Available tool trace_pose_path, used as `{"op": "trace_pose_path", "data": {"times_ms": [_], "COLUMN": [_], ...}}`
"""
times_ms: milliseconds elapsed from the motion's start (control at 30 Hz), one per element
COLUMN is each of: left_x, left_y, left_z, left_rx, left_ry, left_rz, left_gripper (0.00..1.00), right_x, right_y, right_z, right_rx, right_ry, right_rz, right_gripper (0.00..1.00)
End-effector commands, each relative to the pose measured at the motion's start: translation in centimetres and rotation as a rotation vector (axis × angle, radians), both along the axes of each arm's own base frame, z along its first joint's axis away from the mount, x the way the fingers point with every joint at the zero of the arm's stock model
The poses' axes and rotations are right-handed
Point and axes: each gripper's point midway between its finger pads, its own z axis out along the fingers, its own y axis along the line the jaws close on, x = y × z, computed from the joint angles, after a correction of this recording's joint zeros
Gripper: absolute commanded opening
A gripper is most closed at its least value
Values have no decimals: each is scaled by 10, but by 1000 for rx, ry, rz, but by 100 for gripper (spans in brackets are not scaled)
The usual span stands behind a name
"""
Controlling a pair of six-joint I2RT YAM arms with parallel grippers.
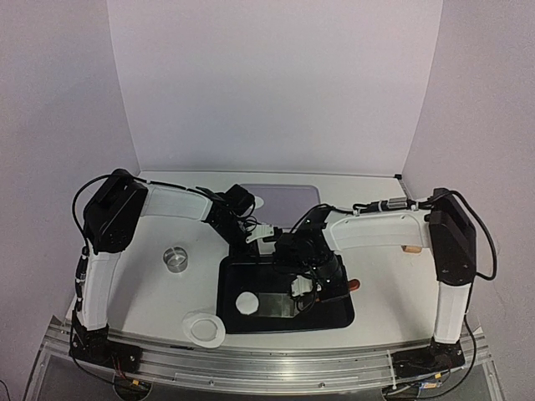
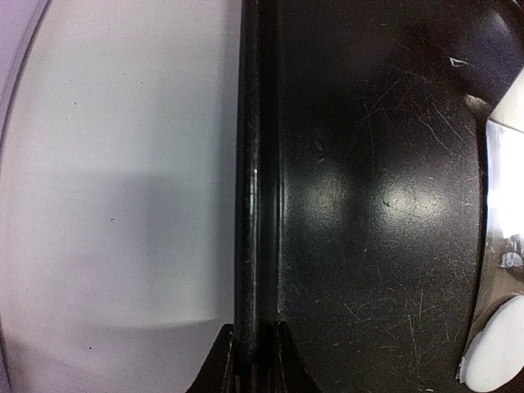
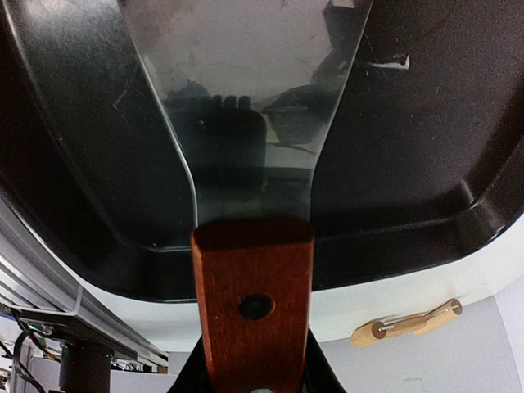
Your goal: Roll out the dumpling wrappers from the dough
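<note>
Wood fills the bottom of the right wrist view: the scraper has its red-brown handle clamped between the right jaws, with 1 dark rivet showing. Its steel blade reaches forward, low over the floor of the black tray. From above, the right arm bends in from the right and hangs over the right part of the tray.

The left jaws are closed on the tray's far-left rim. In the left wrist view 2 dark fingertips straddle the raised edge, 1 on the worktop side and 1 inside the tray.

1 wrapper, a flat white disc, lies on the tray floor toward the near-left corner, just beside the blade's front edge. The left wrist view catches it at the lower right, against the shiny steel; whether the 2 touch I cannot tell.

Left of the tray and well apart stands the metal ring cutter. The white dough ring lies just off the tray's near-left corner. A pale purple mat lies behind the tray. A small wooden tool rests on the right, under the right arm.
</note>
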Motion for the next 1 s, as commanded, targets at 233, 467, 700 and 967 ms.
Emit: {"op": "trace_pose_path", "data": {"times_ms": [233,467,700,967], "left_x": [8,5,4,11], "left_y": [1,4,9,14], "left_z": [-2,-4,-7,-5], "left_rx": [33,50,77,91], "left_ry": [-115,-119,-137,-173], "left_rz": [-70,-112,-160,-224], "left_gripper": [0,0,0,0], "right_x": [-15,-16,-6,25], "right_y": [-1,-26,-62,-94], "right_z": [18,34,54,75], "right_rx": [213,244,242,277], "right_ry": [37,1,-58,-122], "right_rz": [-114,-139,-199,-332], "right_gripper": [0,0,0,0]}}
